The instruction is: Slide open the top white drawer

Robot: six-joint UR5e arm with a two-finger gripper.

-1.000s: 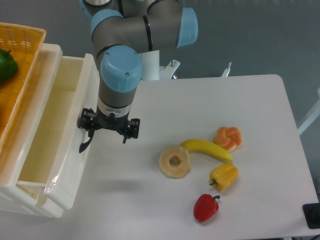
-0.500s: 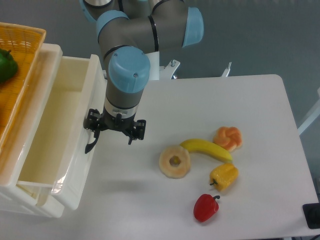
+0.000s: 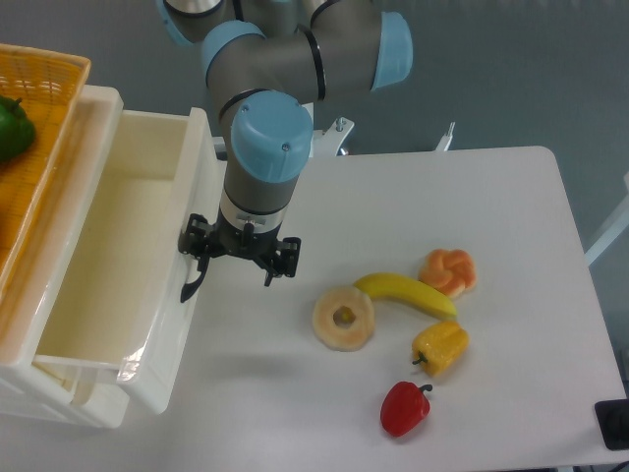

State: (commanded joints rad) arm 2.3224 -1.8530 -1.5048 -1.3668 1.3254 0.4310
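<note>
**Drawer pulled out, end effector at its front handle**

The white bench (image 3: 442, 206) fills most of the view. At its left edge stands the cabinet, and the top white drawer (image 3: 118, 265) is slid well out toward the bench, its deep, bare interior open to the camera. An orange wicker basket (image 3: 34, 108) sits on top of the cabinet at the far left, with a green item (image 3: 12, 128) inside it. The grey-and-blue arm (image 3: 265, 147) reaches down over the drawer's front wall. Its end effector (image 3: 239, 264) hangs just beside that front, one black finger at the curved black handle (image 3: 190, 285); the fingers are spread, not pinching the handle. Close together on the bench lie a banana (image 3: 405, 293), touching a pineapple ring (image 3: 343, 318), an orange pastry (image 3: 448, 270), a yellow pepper (image 3: 441, 346) and a red pepper (image 3: 405, 408).
</note>
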